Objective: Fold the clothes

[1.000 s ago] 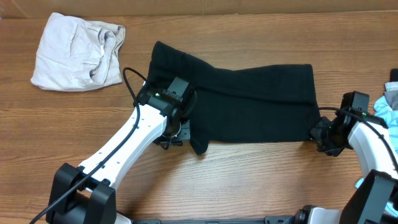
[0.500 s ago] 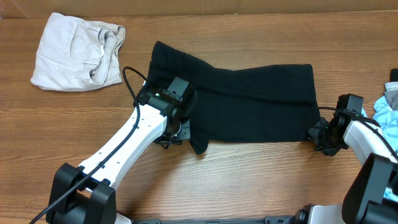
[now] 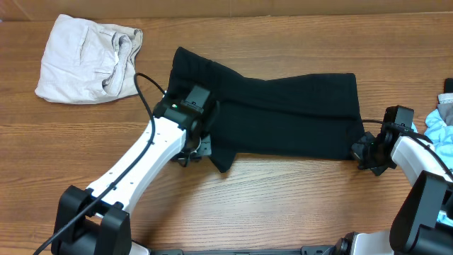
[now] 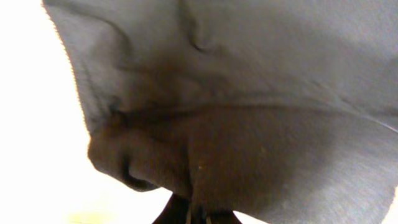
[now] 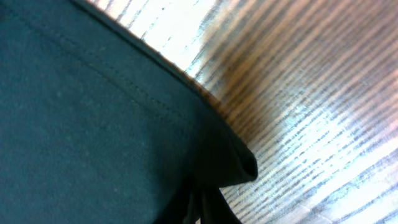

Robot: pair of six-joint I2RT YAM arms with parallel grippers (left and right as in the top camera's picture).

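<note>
A large black garment (image 3: 283, 117) lies spread across the middle of the table. My left gripper (image 3: 200, 146) is shut on its front left corner, and dark cloth (image 4: 236, 124) fills the left wrist view, bunched into the closed jaws (image 4: 198, 214). My right gripper (image 3: 364, 151) is shut on the front right corner. In the right wrist view the hem (image 5: 143, 93) folds into a pinched tip at the jaws (image 5: 200, 208) just above the wood. An off-white garment (image 3: 88, 57) lies crumpled at the back left. A light-blue garment (image 3: 440, 129) shows at the right edge.
Both white arms reach in from the front edge, the left arm (image 3: 134, 180) running diagonally across the wooden table (image 3: 283, 205). A black cable (image 3: 145, 92) loops up beside the left wrist.
My right gripper has closed on the black garment's front right corner. My left gripper has shifted slightly back and left with the front left corner.
</note>
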